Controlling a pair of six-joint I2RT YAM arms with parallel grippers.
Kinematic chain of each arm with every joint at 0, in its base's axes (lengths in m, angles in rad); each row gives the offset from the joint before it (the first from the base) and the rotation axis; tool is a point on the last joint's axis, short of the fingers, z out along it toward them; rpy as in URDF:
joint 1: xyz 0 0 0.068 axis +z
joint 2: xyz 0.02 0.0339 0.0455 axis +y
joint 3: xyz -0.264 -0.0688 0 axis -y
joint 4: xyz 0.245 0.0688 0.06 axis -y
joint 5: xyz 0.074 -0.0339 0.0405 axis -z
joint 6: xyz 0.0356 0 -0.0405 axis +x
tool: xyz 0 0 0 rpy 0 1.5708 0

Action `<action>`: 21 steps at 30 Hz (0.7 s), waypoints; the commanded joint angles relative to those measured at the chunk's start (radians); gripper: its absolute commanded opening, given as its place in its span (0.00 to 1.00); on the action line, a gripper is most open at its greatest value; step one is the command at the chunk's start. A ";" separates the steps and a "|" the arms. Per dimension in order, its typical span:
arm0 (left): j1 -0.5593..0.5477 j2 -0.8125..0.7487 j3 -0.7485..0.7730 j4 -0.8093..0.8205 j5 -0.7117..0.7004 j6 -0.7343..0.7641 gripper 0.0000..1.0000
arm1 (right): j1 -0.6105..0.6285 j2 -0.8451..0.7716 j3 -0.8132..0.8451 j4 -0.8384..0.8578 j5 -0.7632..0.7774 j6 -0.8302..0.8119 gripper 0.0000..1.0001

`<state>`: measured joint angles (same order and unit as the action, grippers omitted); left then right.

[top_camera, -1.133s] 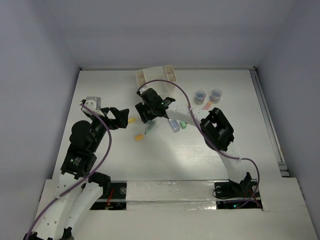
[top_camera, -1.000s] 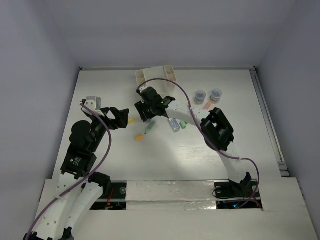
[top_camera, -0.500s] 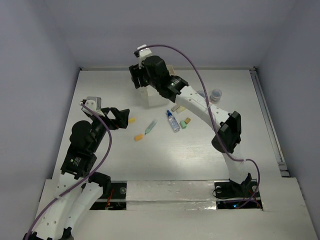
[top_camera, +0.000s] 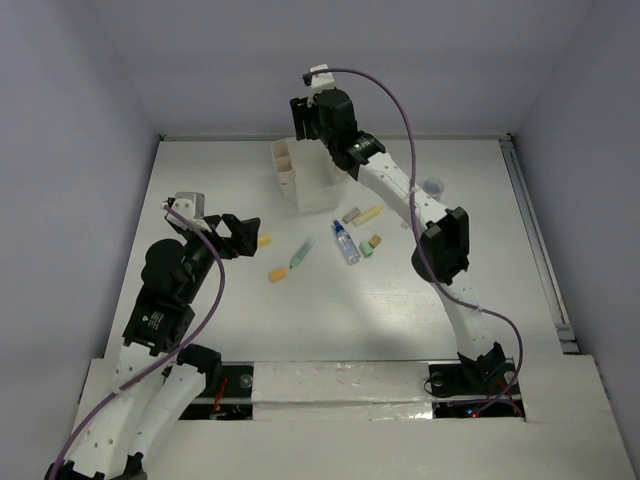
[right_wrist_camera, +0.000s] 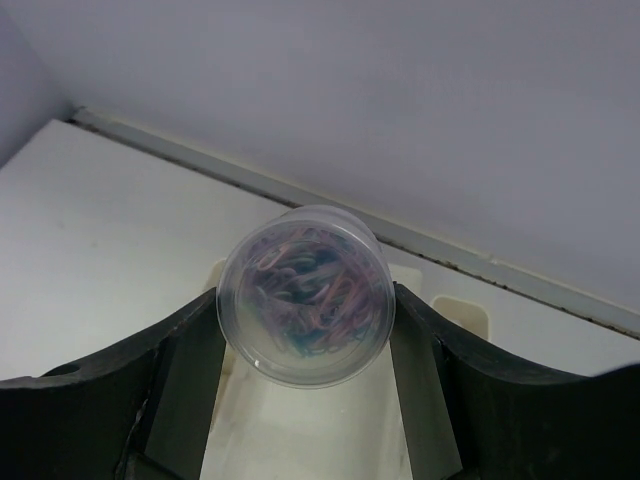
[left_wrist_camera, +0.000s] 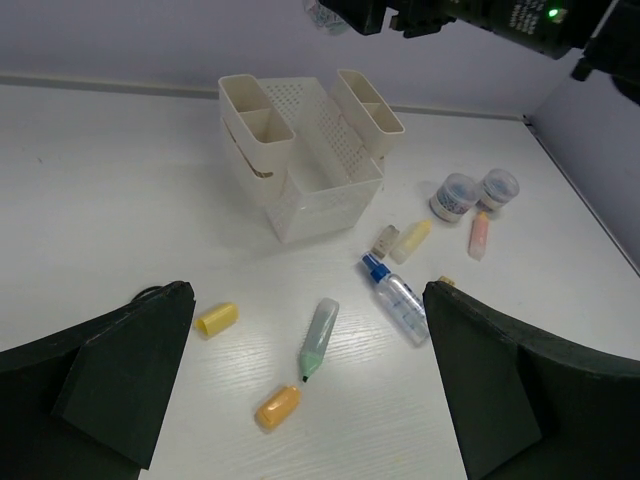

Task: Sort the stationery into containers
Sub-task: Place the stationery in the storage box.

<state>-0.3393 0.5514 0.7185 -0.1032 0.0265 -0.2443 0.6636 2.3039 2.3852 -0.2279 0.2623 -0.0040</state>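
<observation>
My right gripper [right_wrist_camera: 305, 320] is shut on a clear round jar [right_wrist_camera: 305, 295] full of purple and pink clips. It holds the jar high above the cream-white organizer [right_wrist_camera: 330, 440], which stands at the back of the table [top_camera: 312, 185]. My left gripper [left_wrist_camera: 307, 300] hangs open above the loose stationery: a yellow block [left_wrist_camera: 216, 318], an orange block [left_wrist_camera: 277, 406], a light green marker [left_wrist_camera: 319, 336] and a blue-capped clear bottle [left_wrist_camera: 397, 292]. In the top view my left gripper [top_camera: 235, 235] is left of these items and my right gripper [top_camera: 318, 118] is over the organizer's far side.
Two more round jars [left_wrist_camera: 457, 195] [left_wrist_camera: 498, 187] stand right of the organizer, with a pink stick [left_wrist_camera: 478, 235] and a cream block [left_wrist_camera: 411, 240] near them. Small green [top_camera: 367, 250] and orange [top_camera: 376, 240] blocks lie beside the bottle. Walls close the back and sides.
My right arm has lifted from low over the middle of the table and swung back over the organizer, jar in its jaws. The left arm has not moved.
</observation>
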 commanded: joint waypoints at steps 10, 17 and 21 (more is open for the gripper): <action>-0.004 0.016 0.024 0.026 0.004 0.002 0.99 | -0.035 0.170 0.124 0.173 -0.063 -0.018 0.37; -0.013 0.022 0.027 0.023 0.004 0.002 0.99 | -0.044 0.221 0.129 0.186 -0.060 0.002 0.37; -0.013 0.022 0.027 0.023 0.004 0.002 0.99 | -0.044 0.239 0.124 0.188 -0.055 0.002 0.38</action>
<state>-0.3477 0.5739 0.7185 -0.1062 0.0261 -0.2443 0.6231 2.5359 2.4580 -0.1406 0.2089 -0.0059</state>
